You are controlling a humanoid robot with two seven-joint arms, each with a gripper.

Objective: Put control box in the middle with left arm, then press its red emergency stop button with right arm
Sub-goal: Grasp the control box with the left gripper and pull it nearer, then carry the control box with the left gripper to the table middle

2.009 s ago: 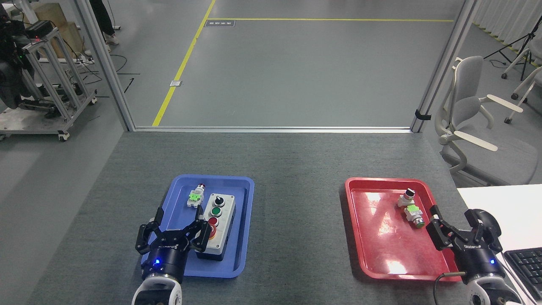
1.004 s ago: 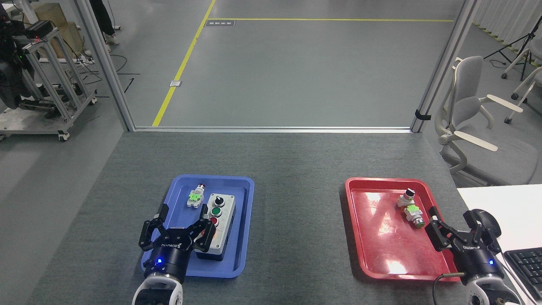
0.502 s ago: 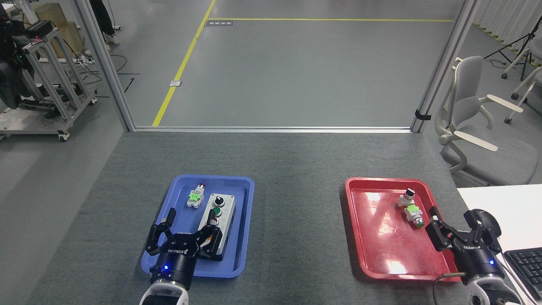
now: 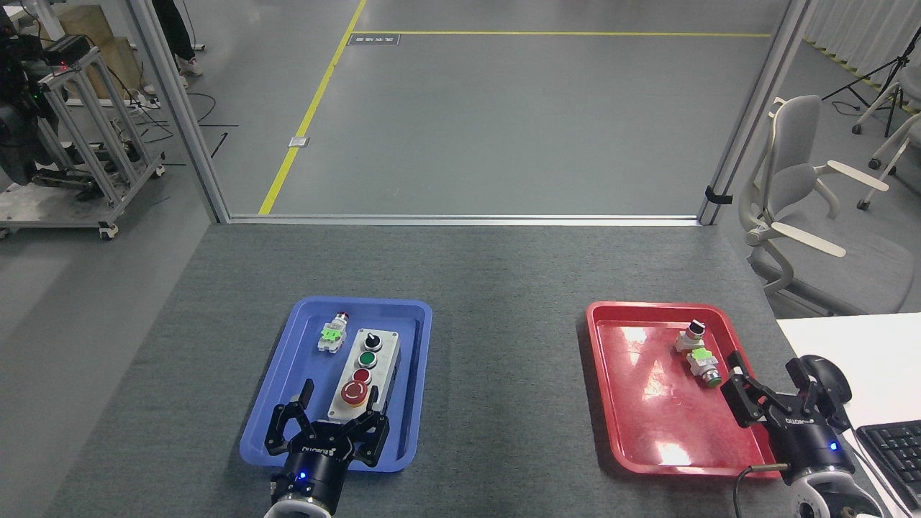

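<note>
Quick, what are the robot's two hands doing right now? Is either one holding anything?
Left hand: open, holding nothing, at the near end of the control box.
Right hand: open, holding nothing, beside the red tray.

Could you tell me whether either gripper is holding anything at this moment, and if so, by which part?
Nothing is held. The left gripper is open at the near end of the control box; the right gripper is open and empty.
</note>
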